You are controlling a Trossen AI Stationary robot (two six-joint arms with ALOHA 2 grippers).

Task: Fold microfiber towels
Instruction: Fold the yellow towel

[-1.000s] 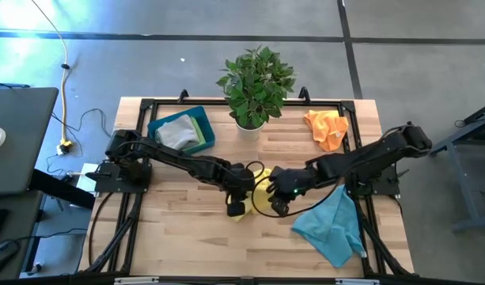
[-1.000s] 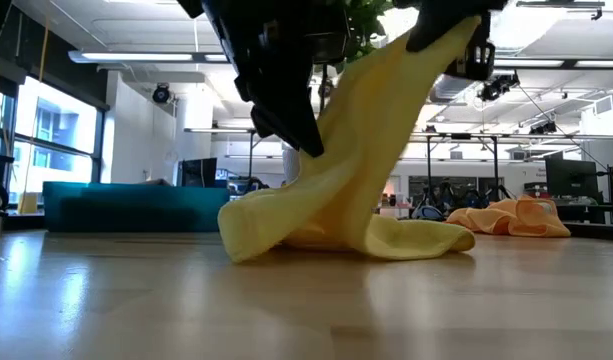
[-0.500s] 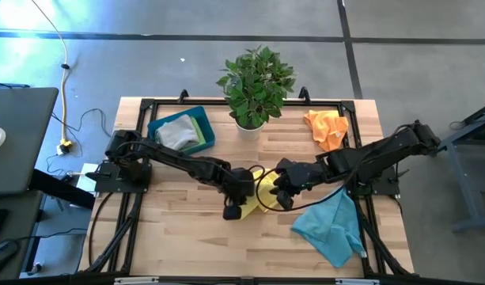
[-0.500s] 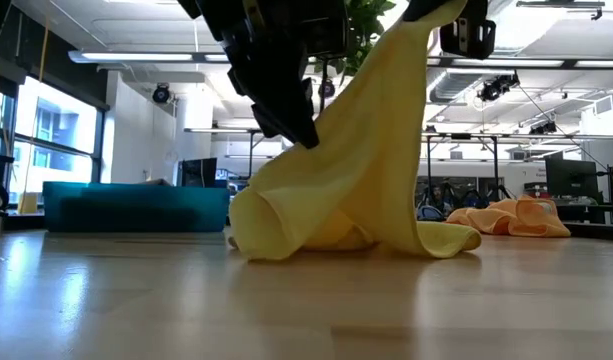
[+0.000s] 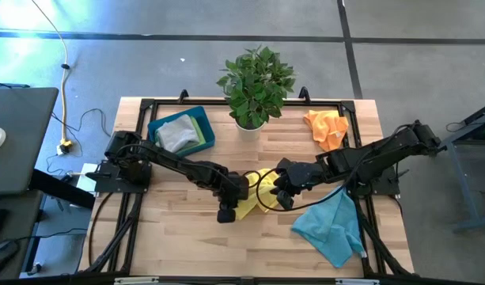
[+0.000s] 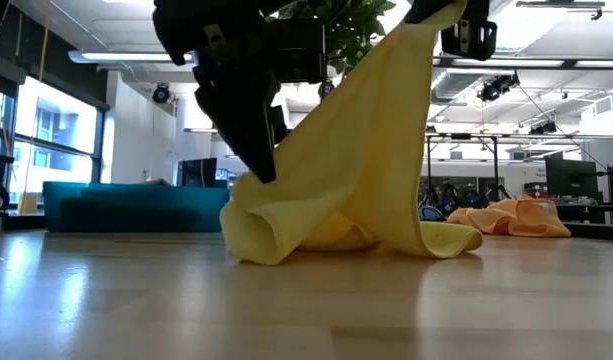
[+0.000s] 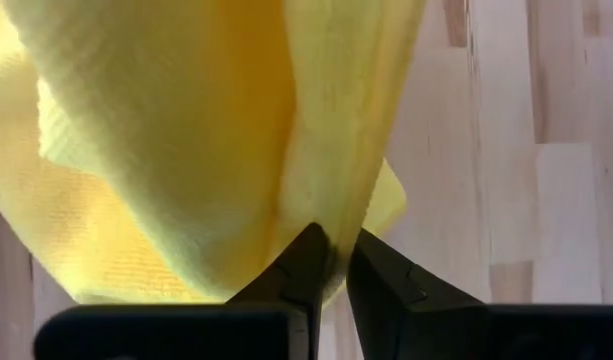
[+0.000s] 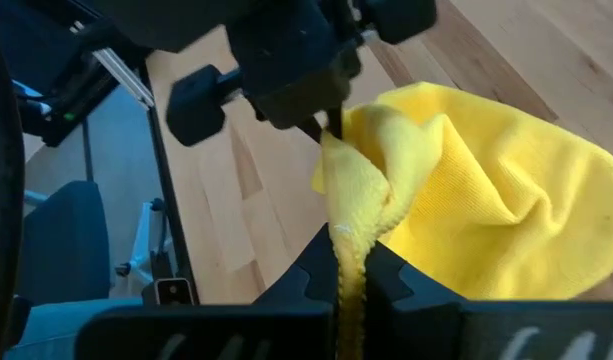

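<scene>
Here the wooden table (image 5: 179, 237) carries, largest first, a potted plant (image 5: 255, 83) at its far edge, a teal-blue towel (image 5: 331, 228) spread at the near right, and a blue tray (image 5: 157, 127) at the far left. The tray holds a grey towel (image 5: 176, 134) lying over a lime green towel (image 5: 198, 127). An orange towel (image 5: 327, 128) lies crumpled at the far right, well apart from the work.

At the table's middle the yellow towel (image 6: 356, 170) hangs stretched between both arms, its lower folds resting on the wood. The right gripper (image 8: 344, 262) is pressed together, pinching one edge high up. The left gripper (image 7: 338, 258) is nearly closed, nipping a lower edge close above the table. The plant's leaves stand behind the lifted cloth in the low view.

Compared with a second ago, the left gripper has moved towards the near left and dropped lower, drawing its edge out, while the right gripper has risen, so the cloth now stands taller and tauter.
</scene>
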